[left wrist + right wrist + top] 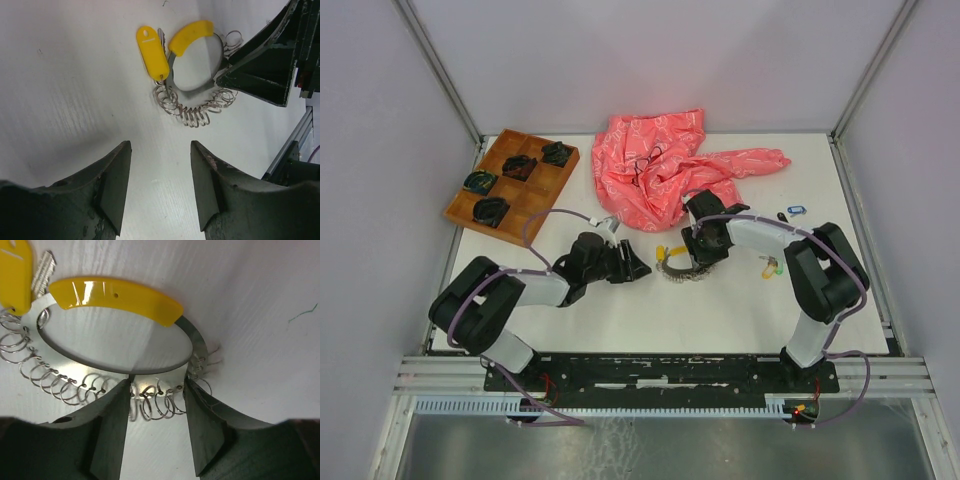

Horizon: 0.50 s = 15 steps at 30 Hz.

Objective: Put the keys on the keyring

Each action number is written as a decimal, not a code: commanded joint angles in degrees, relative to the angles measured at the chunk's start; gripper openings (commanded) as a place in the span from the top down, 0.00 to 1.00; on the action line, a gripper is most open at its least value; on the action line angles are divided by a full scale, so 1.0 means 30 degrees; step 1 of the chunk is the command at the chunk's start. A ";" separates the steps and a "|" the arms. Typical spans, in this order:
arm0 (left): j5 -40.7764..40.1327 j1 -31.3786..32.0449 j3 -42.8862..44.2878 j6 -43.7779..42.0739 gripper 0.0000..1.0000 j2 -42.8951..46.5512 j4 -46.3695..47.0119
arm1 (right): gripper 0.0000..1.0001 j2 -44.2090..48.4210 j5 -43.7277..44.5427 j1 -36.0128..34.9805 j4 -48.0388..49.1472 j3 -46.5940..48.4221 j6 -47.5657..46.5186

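Keyring [115,294] on table [75,75], coiled loops between right gripper's [157,390] part-spread jaws; whether gripped cannot be told. Left gripper [160,150], jaws apart and empty, sits just short of it.

Bright diffuse overhead light; soft shadows on table [75,125]; near jaws blurred in wrist views.

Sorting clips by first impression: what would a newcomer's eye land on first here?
The crumpled pink bag at the back centre stands out most. Next comes the keyring with its yellow grip in the middle, the right gripper straddling its coiled side and the left gripper open, facing it. A wooden tray sits back left.
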<state>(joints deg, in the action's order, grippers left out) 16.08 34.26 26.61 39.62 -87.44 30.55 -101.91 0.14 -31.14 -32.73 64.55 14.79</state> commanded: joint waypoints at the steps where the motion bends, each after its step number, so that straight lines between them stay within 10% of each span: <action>1: 0.1086 0.0108 0.0478 0.1397 0.45 -0.0974 0.2620 | 0.45 0.0596 -0.0854 -0.0384 0.0407 -0.1161 0.1222; 15: 0.0736 0.0123 -0.0973 0.2446 0.47 -0.1235 0.4005 | 0.44 0.5379 -0.2310 -0.3049 0.2151 -0.3662 0.3715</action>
<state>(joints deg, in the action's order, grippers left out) 18.55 34.26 25.12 44.64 -91.94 38.48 -91.92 -5.65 -40.14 -29.36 53.52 23.83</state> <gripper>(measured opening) 0.533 0.554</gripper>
